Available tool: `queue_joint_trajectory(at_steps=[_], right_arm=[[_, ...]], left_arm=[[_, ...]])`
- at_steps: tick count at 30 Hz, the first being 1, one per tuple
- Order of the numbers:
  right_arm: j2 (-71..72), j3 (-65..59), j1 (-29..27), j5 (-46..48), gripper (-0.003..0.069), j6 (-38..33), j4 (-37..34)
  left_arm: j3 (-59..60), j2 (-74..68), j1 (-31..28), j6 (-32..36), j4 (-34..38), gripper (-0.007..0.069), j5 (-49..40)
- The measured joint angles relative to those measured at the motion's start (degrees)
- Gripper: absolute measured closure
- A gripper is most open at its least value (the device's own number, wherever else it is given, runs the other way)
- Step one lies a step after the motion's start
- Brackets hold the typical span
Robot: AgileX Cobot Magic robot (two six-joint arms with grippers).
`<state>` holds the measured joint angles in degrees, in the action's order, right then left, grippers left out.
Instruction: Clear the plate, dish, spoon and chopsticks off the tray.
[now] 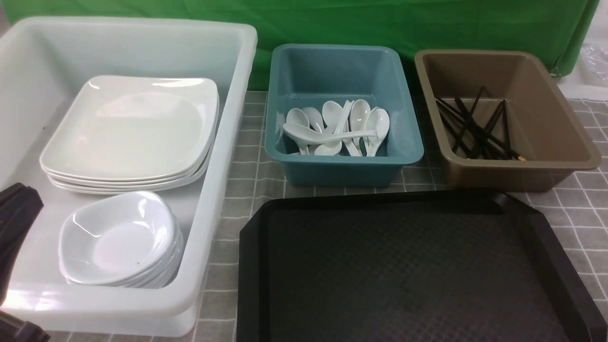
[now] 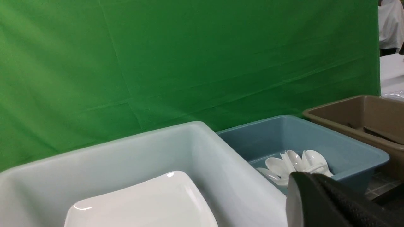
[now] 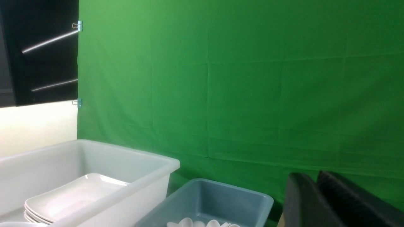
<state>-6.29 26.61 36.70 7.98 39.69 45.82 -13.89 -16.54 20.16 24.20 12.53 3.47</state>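
Tray lies bare on your tabletop in front; plates, spoons, chopsticks sit in tubs. Left wrist: your left claw is closed, empty. Right wrist: right claw parted narrowly, empty.

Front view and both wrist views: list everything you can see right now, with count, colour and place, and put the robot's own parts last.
tray: one, black, nearest the robot, nothing on it.
white tub: one, on the left.
plates: a stack, about four, white, far part of the white tub.
dishes: a stack, count unclear, greyish white, near part of the white tub.
blue tub: one, middle, behind the tray.
spoons: about eight, white, heaped in the blue tub.
brown tub: one, on the right.
chopsticks: several, black, crossed in the brown tub.
tablecloth: grey grid, under everything.
backdrop: green, behind the tubs.
left pincer: black, shut, holding nothing.
right pincer: black, slightly parted, holding nothing.
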Motion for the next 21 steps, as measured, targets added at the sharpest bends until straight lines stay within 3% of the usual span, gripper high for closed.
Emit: queue_joint_trajectory(at_steps=[4, 9, 12, 15, 21], right_arm=[[0.00, -0.05, 0.00, 0.00, 0.0539, 0.00, 0.00], [0.00, -0.05, 0.00, 0.00, 0.0526, 0.00, 0.03], [0.00, -0.05, 0.00, 0.00, 0.0519, 0.00, 0.07], [0.00, -0.05, 0.00, 0.00, 0.0515, 0.00, 0.09], [0.00, -0.05, 0.00, 0.01, 0.0511, 0.00, 0.14]], left_arm=[[0.56, 0.20, 0.00, 2.19, -1.27, 0.0622, 0.00], [4.44, 3.15, -1.87, -9.22, -2.97, 0.0622, -0.82], [8.76, 7.33, -6.41, -22.04, -4.73, 0.0622, -1.55], [13.12, 12.05, -13.07, -28.49, -7.90, 0.0622, -2.31], [14.25, 16.46, -21.59, -27.98, -8.63, 0.0622, -10.04]])
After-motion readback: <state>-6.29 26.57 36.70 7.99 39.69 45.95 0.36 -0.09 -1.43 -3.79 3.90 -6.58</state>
